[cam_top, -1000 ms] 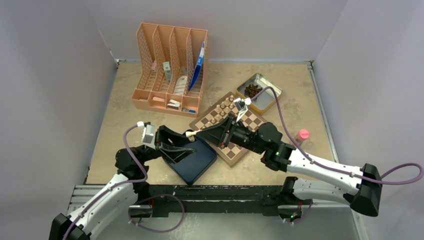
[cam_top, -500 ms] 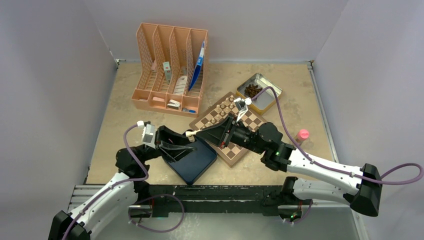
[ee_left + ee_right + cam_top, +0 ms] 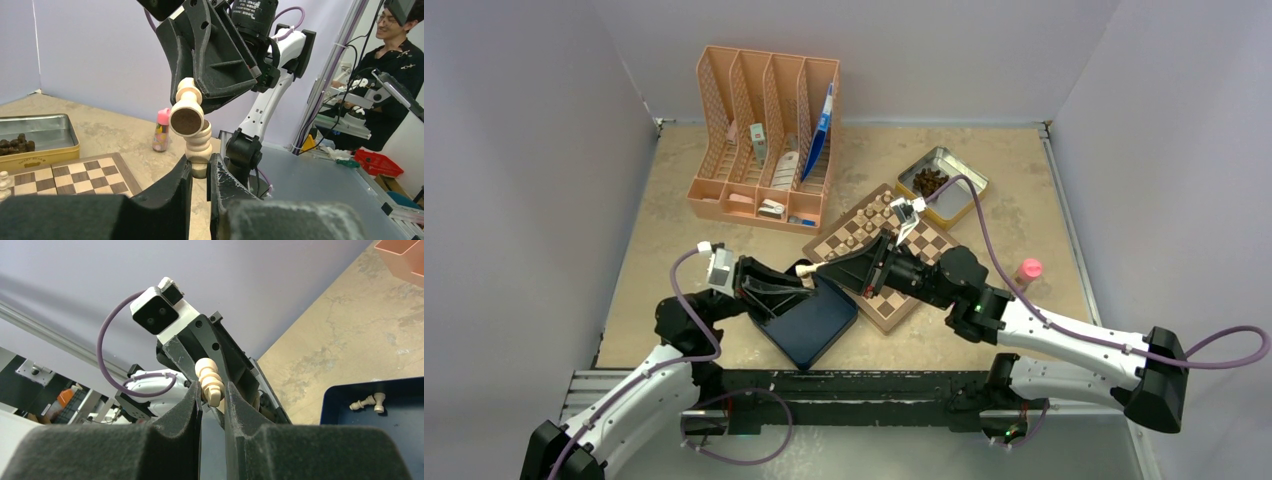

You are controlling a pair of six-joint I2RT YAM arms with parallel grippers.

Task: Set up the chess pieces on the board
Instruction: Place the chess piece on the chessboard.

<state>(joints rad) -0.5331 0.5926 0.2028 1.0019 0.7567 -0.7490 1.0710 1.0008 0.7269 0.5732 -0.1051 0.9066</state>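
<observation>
"Chess piece (image 3: pixel 210 383), where?" asks the first.

"Mid-air between the two arms, over the far left corner of the blue tray (image 3: pixel 819 332). The right gripper (image 3: pixel 212 389) has its jaws clenched on it. The left gripper (image 3: pixel 199 166) has its jaws clamped on a ribbed pale stem just under the felt base. Same piece or a second one, cannot tell."

"Step?"

"Looks like a hand-over, board to tray. Two spare pieces (image 3: pixel 367 401) lie in the tray. Beyond it the board (image 3: pixel 890 303) sits angled on the table (image 3: pixel 664 230), with chess pieces (image 3: pixel 864 222) standing along its far left rows. A tin (image 3: pixel 970 190) of dark bits is behind that."

"Next?"

"Probably one pair of jaws lets go before either arm pulls back, or the piece gets tugged. Then it goes down in the tray, clear of the spare ones."
</observation>
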